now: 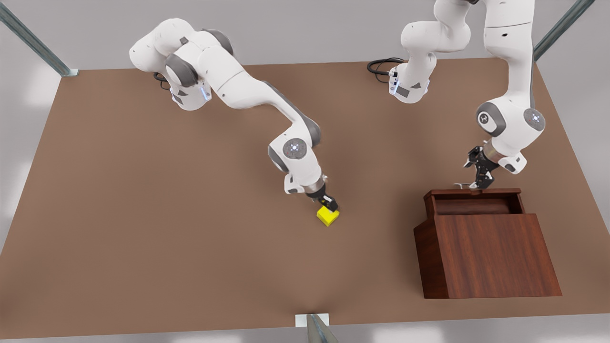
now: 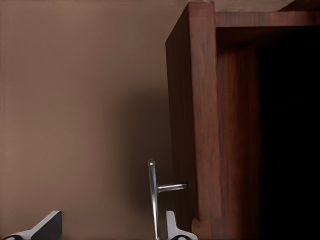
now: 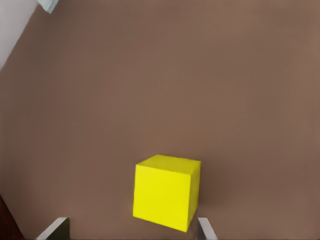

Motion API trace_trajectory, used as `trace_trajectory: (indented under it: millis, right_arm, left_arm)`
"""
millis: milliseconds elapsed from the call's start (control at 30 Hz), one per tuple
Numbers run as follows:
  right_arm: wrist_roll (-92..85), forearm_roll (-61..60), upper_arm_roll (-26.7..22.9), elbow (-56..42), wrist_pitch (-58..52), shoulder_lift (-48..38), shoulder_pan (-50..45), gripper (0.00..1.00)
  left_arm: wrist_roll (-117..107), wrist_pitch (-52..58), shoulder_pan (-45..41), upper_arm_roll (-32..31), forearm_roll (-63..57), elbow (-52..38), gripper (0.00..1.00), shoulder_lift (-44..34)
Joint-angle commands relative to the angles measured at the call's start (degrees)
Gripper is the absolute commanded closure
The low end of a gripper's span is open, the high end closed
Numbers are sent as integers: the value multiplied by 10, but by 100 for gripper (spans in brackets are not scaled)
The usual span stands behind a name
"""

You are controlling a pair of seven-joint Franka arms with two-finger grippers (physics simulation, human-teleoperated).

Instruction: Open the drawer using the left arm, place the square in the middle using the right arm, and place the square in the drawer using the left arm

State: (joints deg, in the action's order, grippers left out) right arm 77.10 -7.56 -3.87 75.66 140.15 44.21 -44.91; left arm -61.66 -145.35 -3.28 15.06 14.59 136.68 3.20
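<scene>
While the left gripper hangs at the silver bar handle of the drawer, its two fingers stand apart, one on each side of the thin metal bar, not closed on it. The drawer, a dark reddish-brown wooden tray with visible grain, is pulled out of the matching box-shaped cabinet, which stands near the tabletop's right edge in the front view. The right gripper is low over the square, a small bright yellow cube with flat smooth faces. This cube rests on the matte brown tabletop, about in its middle. The right gripper's fingers are spread wider than the cube and do not touch it.
</scene>
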Motion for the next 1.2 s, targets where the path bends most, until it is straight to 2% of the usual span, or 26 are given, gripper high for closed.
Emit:
trace_trajectory:
  millis: [0,67,100,200,233,300,367,433,467,667,767,867,1033,1167]
  right_arm:
    - [-19,0,0,17,-1,-14,6,0]
    - [-142,0,0,144,-20,-137,79,0]
    - [-295,0,0,173,-114,-200,134,0]
    - [-598,0,4,178,-329,-312,307,0]
    - [-644,7,16,177,-341,-331,352,0]
    - [-701,67,4,160,-393,-353,369,0]
    - [-742,67,-7,161,-395,-362,387,0]
    - [-755,67,19,167,-396,-377,432,0]
    - [-760,67,53,169,-400,-383,466,0]
    - [-771,66,48,150,-406,-364,467,0]
    - [-765,63,48,105,-407,-339,468,0]
    - [-766,63,47,96,-407,-339,476,0]
    - [-765,62,47,96,-406,-338,478,0]
    - [-764,58,47,88,-406,-333,479,0]
  left_arm:
    - [0,0,-5,1,-1,1,0,0]
    - [0,0,-4,1,-2,6,0,-5]
    - [0,0,-5,4,-2,6,0,-6]
    - [3,0,-5,8,-3,12,0,-11]
    - [4,1,-5,8,-3,15,0,-15]
    - [3,1,-5,8,-3,16,0,-19]
    - [4,3,-5,8,-4,24,0,-29]
    - [3,3,-7,10,-4,31,0,-33]
    - [3,4,-8,13,-4,32,0,-34]
    - [3,28,-17,23,-5,47,0,-66]
    - [7,60,-31,23,-67,43,0,-104]
    - [66,58,-82,23,-93,7,0,-102]
    - [227,102,-177,15,-95,-121,0,-59]
    - [303,219,-256,-2,-97,-292,0,47]
